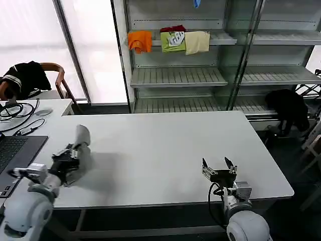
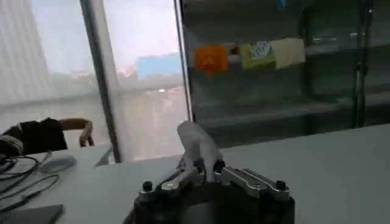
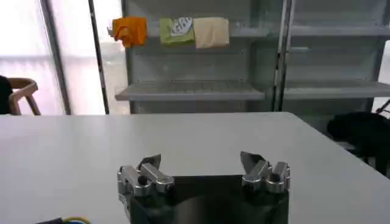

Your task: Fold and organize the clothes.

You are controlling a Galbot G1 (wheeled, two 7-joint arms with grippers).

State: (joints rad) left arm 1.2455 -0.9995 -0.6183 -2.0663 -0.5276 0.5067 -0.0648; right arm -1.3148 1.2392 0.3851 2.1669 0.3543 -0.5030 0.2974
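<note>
A light grey garment is bunched into a narrow upright roll at the left side of the white table. My left gripper is shut on its lower part. In the left wrist view the grey cloth rises from between the closed fingertips of the left gripper. How the rest of the garment lies is hidden by the bunching. My right gripper hovers low over the table's front right, open, with nothing between its fingers. In the right wrist view the right gripper shows only bare tabletop between its fingertips.
A laptop and cables lie on the table at the far left. A shelf unit behind the table holds orange, green and cream garments. Black garments lie on a chair and at the right.
</note>
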